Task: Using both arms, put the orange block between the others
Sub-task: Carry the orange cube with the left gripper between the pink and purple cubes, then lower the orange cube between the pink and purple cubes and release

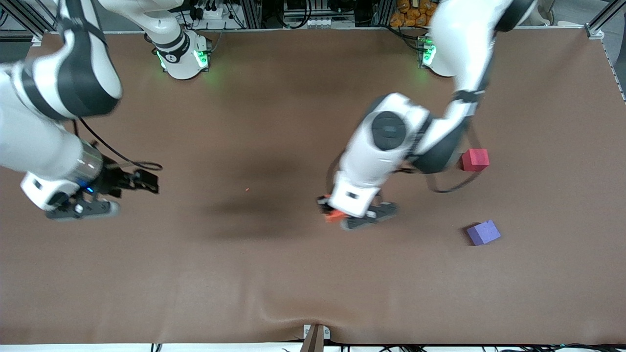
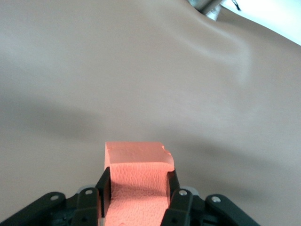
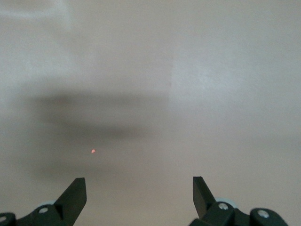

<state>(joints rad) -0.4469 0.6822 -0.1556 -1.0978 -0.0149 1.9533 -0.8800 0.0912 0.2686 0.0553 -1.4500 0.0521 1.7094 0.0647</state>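
Left gripper (image 2: pixel 136 207) clamped on orange block (image 2: pixel 137 176), mid-table. Right gripper (image 3: pixel 139 195) wide open, empty, waiting. Left: place between red cube (image 1: pixel 475 160) and purple cube (image 1: pixel 483 232).

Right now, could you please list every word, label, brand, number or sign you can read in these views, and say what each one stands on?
None can be read.
Right arm's base: a small dark mark, too blurred to read.
Orange block, red cube, purple cube: plain faces, no print.
Brown table: no lettering.
Left claw, right claw: no markings show.
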